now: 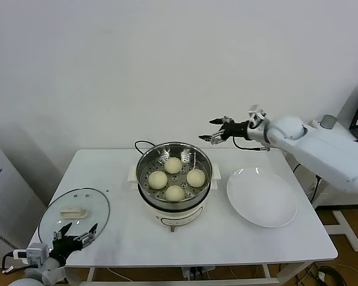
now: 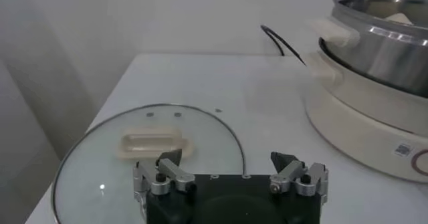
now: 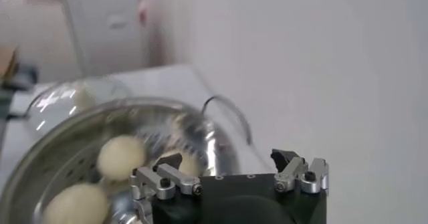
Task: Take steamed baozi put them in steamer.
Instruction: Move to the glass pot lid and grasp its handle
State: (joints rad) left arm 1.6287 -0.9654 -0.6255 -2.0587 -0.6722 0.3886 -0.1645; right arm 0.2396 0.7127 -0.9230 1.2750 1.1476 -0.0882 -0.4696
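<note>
Steamer: the steamer (image 1: 174, 185) stands upright at the centre of the head view on the white table (image 1: 119, 238), its round mouth facing straight up; being round, it has no long axis, though its two cream side handles lie along a left-right line across the frame.
Cord: a black cord (image 1: 142, 143) loops out from behind the steamer toward the upper left of it.
Baozi: four steamed baozi (image 1: 175, 193) sit on the perforated tray inside the steamer, arranged as a diamond, one toward the top of the frame, one toward the bottom, one on each side; they are round, with no clear long axis, and lie close together.
Plate: a flat white plate (image 1: 262, 196) lies on the table just right of the steamer, with nothing on it.
Lid: a round glass lid (image 1: 74, 214) with a cream handle lies flat at the lower left of the frame, well apart from the steamer.
Right gripper: the right gripper (image 1: 212, 130) hangs above the table, up and to the right of the steamer, pointing toward the left of the frame; jaws spread wide, holding nothing.
Left gripper: the left gripper (image 1: 76, 234) sits low at the bottom left, at the near rim of the lid; jaws spread wide, holding nothing.
</note>
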